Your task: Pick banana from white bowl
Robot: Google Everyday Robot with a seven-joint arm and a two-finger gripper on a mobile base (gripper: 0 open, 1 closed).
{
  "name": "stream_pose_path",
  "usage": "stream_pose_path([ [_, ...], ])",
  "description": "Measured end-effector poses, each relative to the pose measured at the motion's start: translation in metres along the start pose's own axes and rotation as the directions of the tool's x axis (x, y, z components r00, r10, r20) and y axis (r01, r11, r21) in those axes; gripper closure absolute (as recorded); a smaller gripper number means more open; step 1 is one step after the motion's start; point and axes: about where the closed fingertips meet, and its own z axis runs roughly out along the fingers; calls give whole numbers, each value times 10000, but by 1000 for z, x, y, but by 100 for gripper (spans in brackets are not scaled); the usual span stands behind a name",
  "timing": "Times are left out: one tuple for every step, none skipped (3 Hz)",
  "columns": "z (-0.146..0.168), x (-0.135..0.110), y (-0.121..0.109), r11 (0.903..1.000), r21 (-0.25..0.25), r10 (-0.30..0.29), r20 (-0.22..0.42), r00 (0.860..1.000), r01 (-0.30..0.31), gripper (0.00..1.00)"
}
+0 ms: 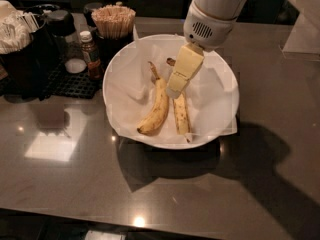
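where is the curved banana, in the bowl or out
In: the banana lies on paper in the white bowl; the end effector is over the slimmer banana beside it.

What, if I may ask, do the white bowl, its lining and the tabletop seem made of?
The white bowl looks ceramic or plastic, smooth-rimmed. Its lining seems thin paper, crinkled and matte. The tabletop looks like polished dark stone or laminate, mirroring lights. The gripper hangs over the bowl.

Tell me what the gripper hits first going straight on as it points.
Likely the curved banana, ahead of the gripper inside the white bowl; depth is unclear.
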Motion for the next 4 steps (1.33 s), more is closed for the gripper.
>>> stream_pose_path([
  [-20, -3, 38, 9948, 991, -222, -14, 9998, 222, 0],
  [-26, -2, 60, 9950, 906, -422, -8, 9991, 421, 0],
  [-14, -1, 55, 9988, -196, -441, 468, 9979, 451, 0],
  [22, -6, 55, 9747, -2187, -240, 1024, 9945, 460, 0],
])
